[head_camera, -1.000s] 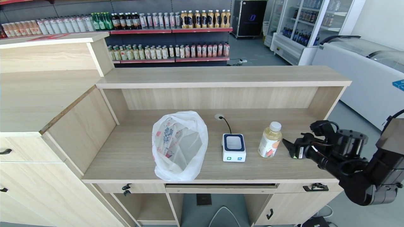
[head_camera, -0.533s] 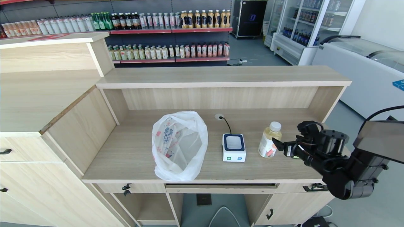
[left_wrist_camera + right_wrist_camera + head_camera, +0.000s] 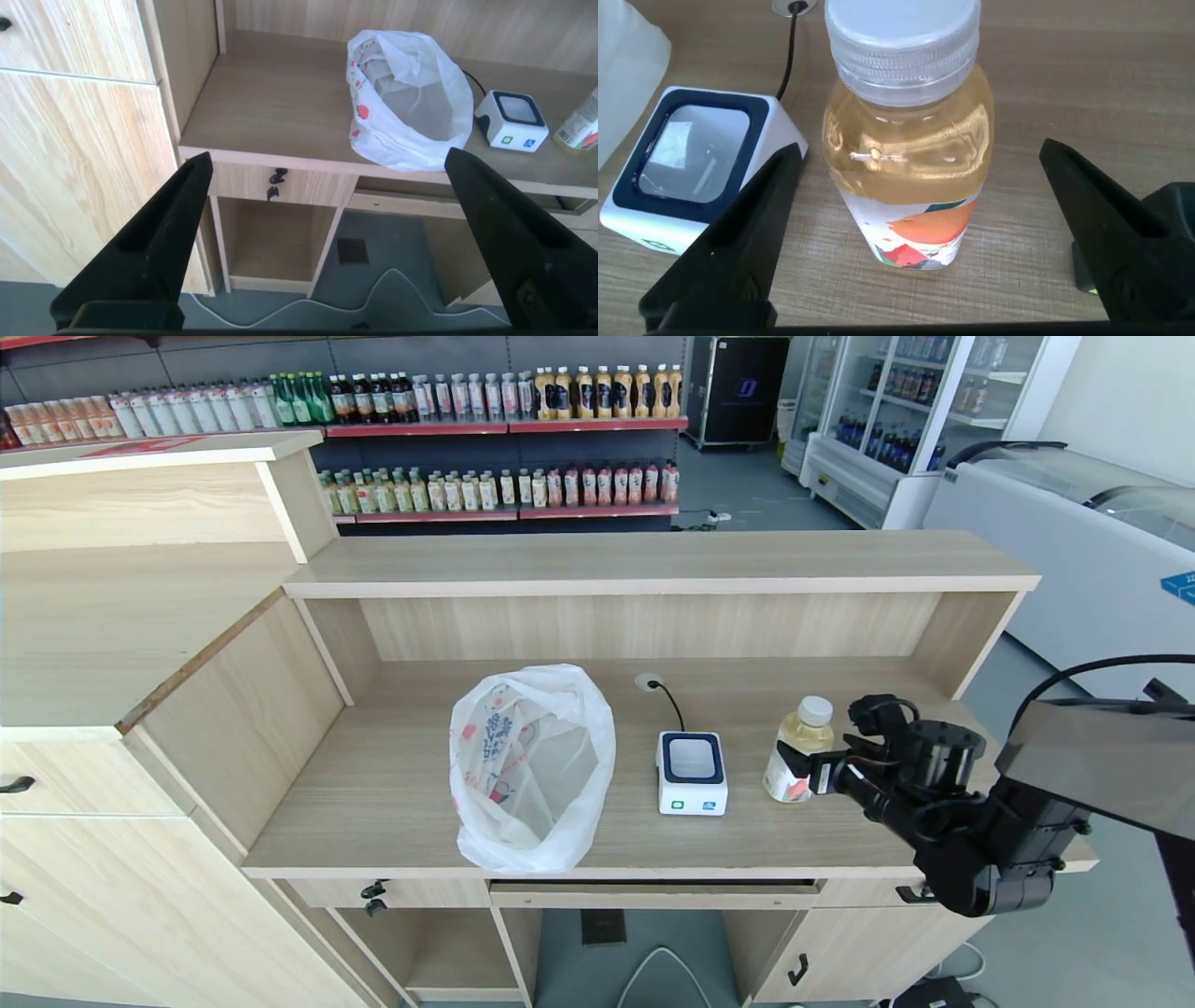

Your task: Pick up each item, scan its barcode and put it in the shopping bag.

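Bottle [image 3: 801, 735]: what is changing around it?

The right gripper [image 3: 915, 154] is coming in from the right. A second ago it was hanging well apart from the bottle, half a second ago its tips were just reaching the label, and now its fingers are sitting on either side of the body.

Is it pinching yet?

No. The fingers are standing spread, with desk [image 3: 373, 784] showing between each one and the bottle, so nothing is touching. The bottle itself is not shifting; it is standing upright where it was.

So what is that meaning for the task?

I am judging the approach as nearly finished. The squeeze and the lift are not yet happening, and neither is the scan.

Where is the bottle lying relative to the gripper?

Between the fingers, roughly centred, with the label at finger height and the white cap rising above them.

And farther on?

The scanner [image 3: 692, 772] is sitting just beside the bottle on its left, window facing up. Beyond that the bag [image 3: 532, 765] is lying on the desk with its mouth gaping.

The other arm?

The left gripper [image 3: 327, 161] is hanging in front of the desk, fingers spread wide and holding nothing.
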### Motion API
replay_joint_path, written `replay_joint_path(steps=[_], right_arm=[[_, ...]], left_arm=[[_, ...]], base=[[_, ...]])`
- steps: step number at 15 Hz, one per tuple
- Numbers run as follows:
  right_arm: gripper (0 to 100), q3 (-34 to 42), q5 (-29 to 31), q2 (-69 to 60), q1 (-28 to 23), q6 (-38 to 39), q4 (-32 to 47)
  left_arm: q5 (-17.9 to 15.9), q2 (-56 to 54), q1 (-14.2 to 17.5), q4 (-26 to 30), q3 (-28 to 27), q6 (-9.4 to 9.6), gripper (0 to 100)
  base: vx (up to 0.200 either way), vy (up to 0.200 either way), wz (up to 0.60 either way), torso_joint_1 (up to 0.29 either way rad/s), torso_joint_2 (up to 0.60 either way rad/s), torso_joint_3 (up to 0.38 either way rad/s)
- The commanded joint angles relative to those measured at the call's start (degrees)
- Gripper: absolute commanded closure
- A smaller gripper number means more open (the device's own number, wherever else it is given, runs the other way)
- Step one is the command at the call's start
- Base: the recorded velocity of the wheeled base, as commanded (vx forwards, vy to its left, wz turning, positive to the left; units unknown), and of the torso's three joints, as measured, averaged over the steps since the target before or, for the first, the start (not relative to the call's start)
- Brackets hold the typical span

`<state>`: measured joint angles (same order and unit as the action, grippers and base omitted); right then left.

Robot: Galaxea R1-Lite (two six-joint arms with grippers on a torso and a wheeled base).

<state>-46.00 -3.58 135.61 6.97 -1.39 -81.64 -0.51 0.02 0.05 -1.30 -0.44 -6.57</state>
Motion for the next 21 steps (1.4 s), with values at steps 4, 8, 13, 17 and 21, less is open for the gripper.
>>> replay_joint_path(steps=[4,8,13,17,21], right_arm=[[0,-3.05,-0.02,3.35,0.50,-0.02,-0.10],[0,-7.18,-0.02,6.16,1.03,-0.02,-0.10],[0,-11.57,-0.20,9.06,1.73,-0.02,0.25],[0,-12.98,-0.37,11.08,2.78,-0.28,-0.01],[0,-16.93,-0.37,12.49,3.05,-0.28,0.61]], left_arm=[[-0.02,-0.02,0.04,-0.01,0.00,-0.02,0],[-0.02,-0.02,0.04,-0.01,0.00,-0.02,0],[-0.02,-0.02,0.04,-0.01,0.00,-0.02,0],[-0.02,-0.02,0.04,-0.01,0.00,-0.02,0],[-0.02,-0.02,0.04,-0.01,0.00,-0.02,0]], base=[[0.000,0.000,0.00,0.000,0.00,0.000],[0.000,0.000,0.00,0.000,0.00,0.000],[0.000,0.000,0.00,0.000,0.00,0.000],[0.000,0.000,0.00,0.000,0.00,0.000],[0.000,0.000,0.00,0.000,0.00,0.000]])
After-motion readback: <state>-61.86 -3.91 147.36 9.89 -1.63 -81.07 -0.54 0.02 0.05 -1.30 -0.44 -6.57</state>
